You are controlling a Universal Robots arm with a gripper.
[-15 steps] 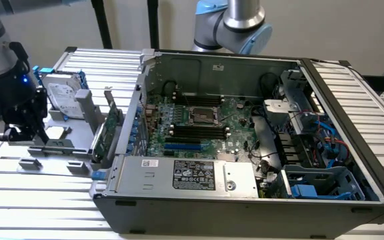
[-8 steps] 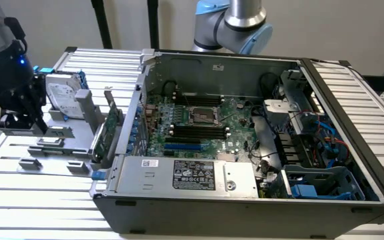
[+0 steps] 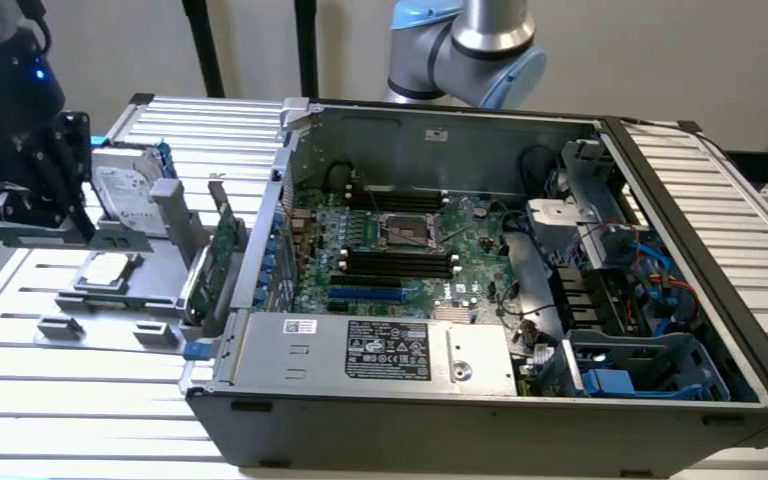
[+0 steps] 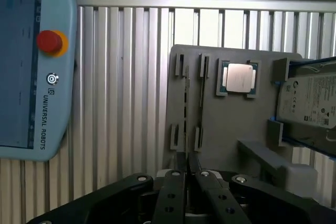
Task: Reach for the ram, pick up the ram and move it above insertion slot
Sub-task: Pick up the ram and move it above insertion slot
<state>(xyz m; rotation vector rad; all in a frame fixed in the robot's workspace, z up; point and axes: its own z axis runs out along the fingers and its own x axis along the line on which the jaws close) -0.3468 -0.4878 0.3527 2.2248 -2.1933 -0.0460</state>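
With the hand clenched on the ram, the ram could be knocked askew or the nearby hard drive clipped.

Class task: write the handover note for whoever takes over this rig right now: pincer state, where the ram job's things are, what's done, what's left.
Pincer: shut on the ram, by the grey plastic parts tray outside the open dark computer case.
Ram: held in the pincer, above the grey tray.
Long black memory slots on the green motherboard look empty.
Done: ram grasped and lifted. Left: ram not yet above a slot.
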